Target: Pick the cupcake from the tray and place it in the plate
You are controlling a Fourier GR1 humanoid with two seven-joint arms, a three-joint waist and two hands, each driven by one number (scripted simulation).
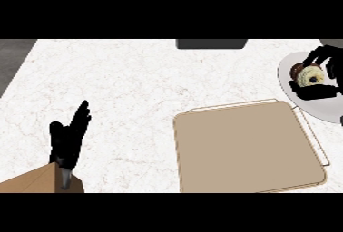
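Observation:
The cupcake (pixel 311 75), cream topped with a brown base, is over the white plate (pixel 315 105) at the right edge of the counter. My right hand (pixel 323 63) curls round the cupcake, fingers above and thumb below it. The tan tray (pixel 247 147) lies bare in the lower right, just left of the plate. My left hand (pixel 68 133) rests open at the lower left, fingers straight and pointing up, far from the tray.
A dark rectangular object (pixel 211 43) sits at the counter's far edge, top centre. A dark strip (pixel 13 59) borders the marble counter on the upper left. A tan forearm cover (pixel 40 181) shows at the bottom left.

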